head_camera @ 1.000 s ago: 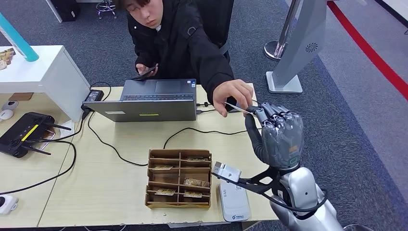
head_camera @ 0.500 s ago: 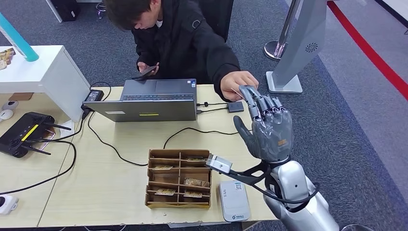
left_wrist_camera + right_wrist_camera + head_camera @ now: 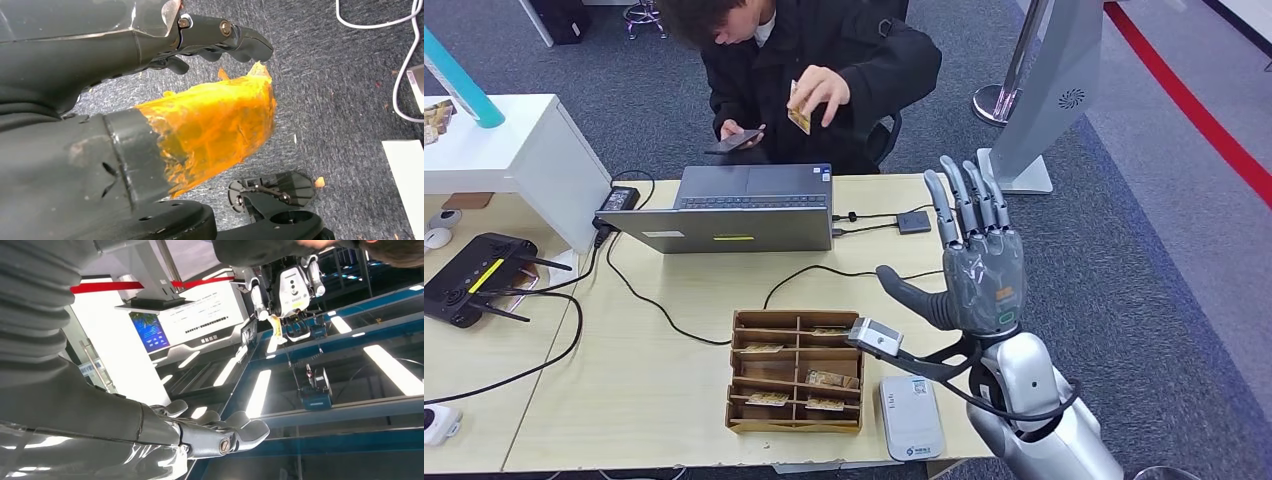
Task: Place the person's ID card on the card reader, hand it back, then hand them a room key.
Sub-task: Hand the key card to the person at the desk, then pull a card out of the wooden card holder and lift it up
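Right hand stands raised above the right end of the table, back turned toward the camera, its fingers straight and fanned apart, the thumb stuck out to the side, and nothing lies in it. From the wrist camera the same hand shows its fingers stretched out against a ceiling with strip lights. Left hand hangs low over grey carpet, its dark fingers curled, with an orange wrap on the thumb; whether it holds anything I cannot tell. Across the table a person in a black jacket sits with one hand lifted to the chest, holding the ID card, well apart from the robot's hand; the other hand holds a phone. On the table just below the raised hand lies the white card reader, at the near edge. Beside it stands a wooden box split into compartments, several holding cards. Farther back a laptop sits open in front of the person, with black cables running across the tabletop, and a black router rests at the far left.
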`<state>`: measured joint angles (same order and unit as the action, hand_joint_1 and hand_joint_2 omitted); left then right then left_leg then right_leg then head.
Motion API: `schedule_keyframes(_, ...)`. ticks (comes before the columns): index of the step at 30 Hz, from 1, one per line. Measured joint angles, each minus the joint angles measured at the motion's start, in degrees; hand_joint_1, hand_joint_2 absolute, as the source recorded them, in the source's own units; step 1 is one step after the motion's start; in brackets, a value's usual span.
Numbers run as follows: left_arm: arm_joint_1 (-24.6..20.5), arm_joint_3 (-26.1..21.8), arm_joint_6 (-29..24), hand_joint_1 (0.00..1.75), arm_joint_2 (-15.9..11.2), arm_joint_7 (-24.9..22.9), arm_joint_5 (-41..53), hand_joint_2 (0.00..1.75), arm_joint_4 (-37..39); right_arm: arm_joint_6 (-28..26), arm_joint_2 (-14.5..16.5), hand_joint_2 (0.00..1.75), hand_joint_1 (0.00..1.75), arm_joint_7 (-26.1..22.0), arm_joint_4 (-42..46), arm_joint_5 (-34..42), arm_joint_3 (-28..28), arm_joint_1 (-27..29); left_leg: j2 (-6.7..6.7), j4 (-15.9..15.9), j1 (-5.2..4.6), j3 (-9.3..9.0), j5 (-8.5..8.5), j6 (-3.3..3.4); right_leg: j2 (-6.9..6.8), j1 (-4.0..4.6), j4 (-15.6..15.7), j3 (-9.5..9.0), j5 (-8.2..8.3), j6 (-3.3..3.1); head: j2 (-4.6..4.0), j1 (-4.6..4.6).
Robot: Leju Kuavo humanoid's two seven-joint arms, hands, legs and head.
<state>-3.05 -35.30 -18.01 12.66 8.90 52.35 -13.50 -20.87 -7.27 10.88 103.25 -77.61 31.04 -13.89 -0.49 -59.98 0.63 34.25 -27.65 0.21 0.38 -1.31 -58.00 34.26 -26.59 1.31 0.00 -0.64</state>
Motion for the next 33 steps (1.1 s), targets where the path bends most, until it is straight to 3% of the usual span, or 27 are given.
schedule_keyframes(23,0.7,0.0,-0.1,0.00,0.0,1.1,-0.9,0.00,-0.3,0.7,0.0,0.00,0.00,-9.8,5.2,17.5,2.3,4.5,0.00,0.0,0.00,0.00,0.00,0.00,0.00,0.00,0.0,0.01,-0.02,0.01,0.00,0.00)
schedule_keyframes(27,0.8,0.0,-0.1,0.00,0.0,1.2,-0.9,0.00,-0.3,1.1,0.0,1.75,0.00,-10.3,5.7,18.1,3.0,4.7,0.01,0.0,0.00,0.00,0.00,0.00,0.00,0.00,0.0,0.01,-0.01,0.01,0.00,-0.01)
schedule_keyframes(33,0.8,0.0,-0.1,0.00,0.0,1.1,-0.7,0.00,-0.4,3.2,0.0,1.75,0.00,-11.4,5.6,19.1,5.5,5.0,0.00,0.0,0.00,0.00,0.00,0.00,0.00,0.00,0.0,0.01,-0.02,0.01,0.00,-0.01)
